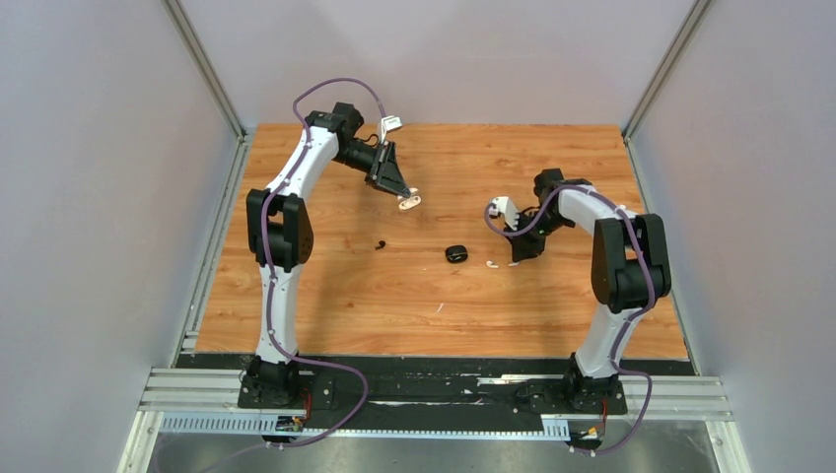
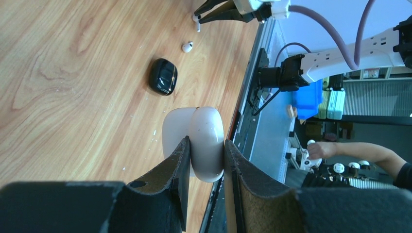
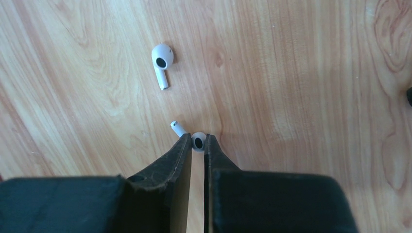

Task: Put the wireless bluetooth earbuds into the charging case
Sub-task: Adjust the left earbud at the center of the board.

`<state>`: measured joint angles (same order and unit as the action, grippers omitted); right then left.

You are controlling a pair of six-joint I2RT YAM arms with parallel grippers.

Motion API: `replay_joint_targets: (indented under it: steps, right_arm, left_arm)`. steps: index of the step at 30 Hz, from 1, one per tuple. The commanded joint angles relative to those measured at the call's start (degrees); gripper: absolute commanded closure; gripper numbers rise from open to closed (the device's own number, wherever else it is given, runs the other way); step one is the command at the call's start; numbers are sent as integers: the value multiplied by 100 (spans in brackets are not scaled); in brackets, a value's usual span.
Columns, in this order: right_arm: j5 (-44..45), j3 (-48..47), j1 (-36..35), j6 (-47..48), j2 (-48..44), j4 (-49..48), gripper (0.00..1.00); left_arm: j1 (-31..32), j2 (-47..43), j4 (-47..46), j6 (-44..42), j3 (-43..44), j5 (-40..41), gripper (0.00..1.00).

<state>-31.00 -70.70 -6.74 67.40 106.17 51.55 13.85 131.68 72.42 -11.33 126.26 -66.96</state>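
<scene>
Two grips: our right gripper (image 3: 197, 139) pinches one white earbud (image 3: 198, 142); a second white earbud (image 3: 162, 63) lies loose at eleven o'clock from its fingertips. Our left gripper (image 2: 206, 143) clamps the white charging case (image 2: 208, 124).

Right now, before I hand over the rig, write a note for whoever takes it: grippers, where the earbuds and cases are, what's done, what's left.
left gripper: shut on the white case, apparently clear of the table; I cannot tell whether its lid is open.
right gripper: pinched on one white earbud, down at the table.
The second white earbud lies loose just beyond it.
The black case sits mid-table, lid shut; one black earbud lies toward the left arm's side of it. No other black one is in view.
Done: no earbud seen in a case.
Left: seat them all.
</scene>
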Motion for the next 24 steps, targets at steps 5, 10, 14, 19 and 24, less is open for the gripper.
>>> replay_joint_targets:
  steps: [5, 10, 14, 19, 24]
  right_arm:
    - [-727, -846, -6, -1882, 732, 1024, 100]
    - [-1033, -1321, 209, -3493, 1413, 1400, 100]
    - [-1144, -1280, 430, -3948, 1594, 1393, 99]
    - [-1015, -1145, 493, -4234, 1502, 1287, 77]
    - [-928, -1251, 620, -4246, 1317, 1269, 67]
  left_arm:
    - [22, -375, 38, -133, 39, -130, 100]
    - [22, -350, 34, -118, 52, -142, 100]
    - [22, -325, 27, -115, 50, -142, 100]
    - [28, -318, 12, -82, 39, -110, 100]
    - [63, -333, -9, -47, 35, -41, 100]
